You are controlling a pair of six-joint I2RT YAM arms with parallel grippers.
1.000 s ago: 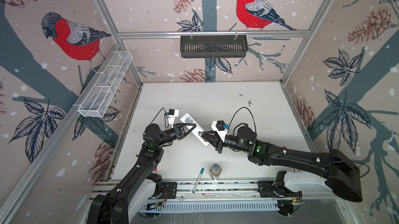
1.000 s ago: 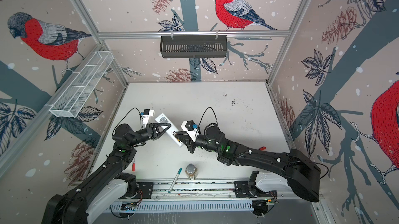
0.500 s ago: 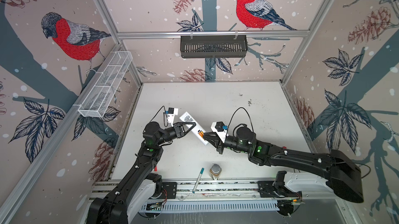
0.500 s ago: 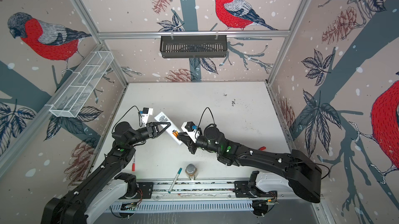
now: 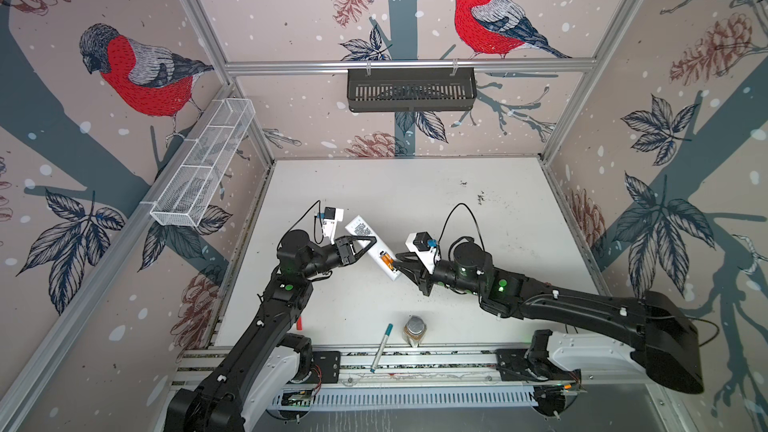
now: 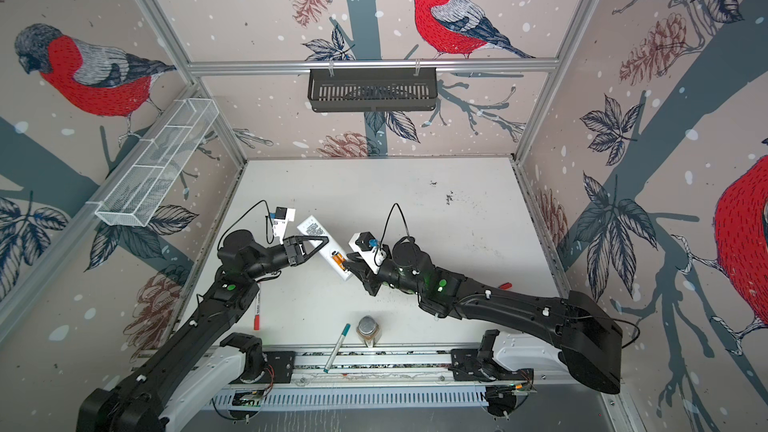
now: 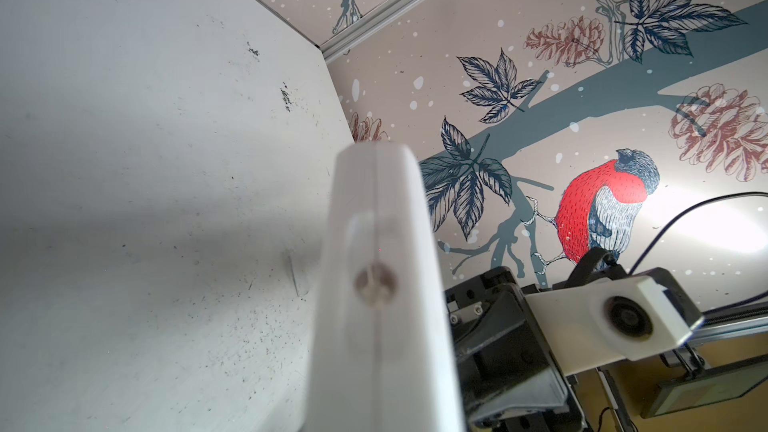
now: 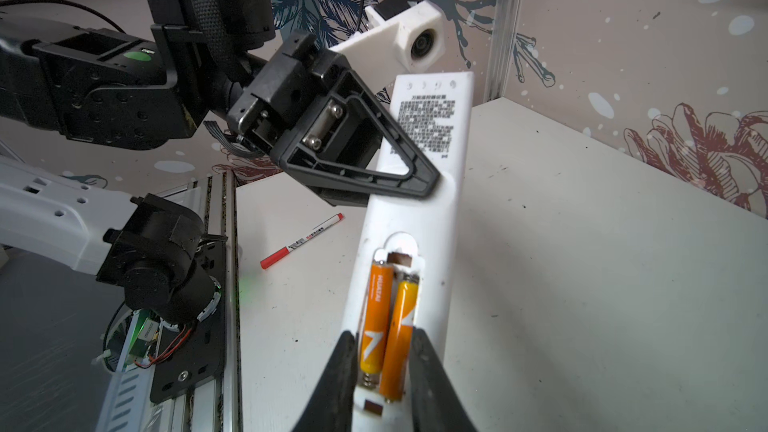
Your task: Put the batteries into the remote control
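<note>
Barely anything shifted in the top views over that last second. The left gripper (image 5: 371,242) stayed clamped across the middle of the remote control (image 5: 360,227), holding it tilted above the table (image 5: 415,201), and the right gripper (image 8: 382,338) stayed at the battery end. Up close, its jaws stood a little apart, straddling both batteries (image 8: 388,313). The two cells lay side by side in the open bay (image 8: 400,260). Whether the fingers touched them couldn't be told. By the look of it, the loading itself wasn't done yet: one battery still sat askew, not fully seated.
</note>
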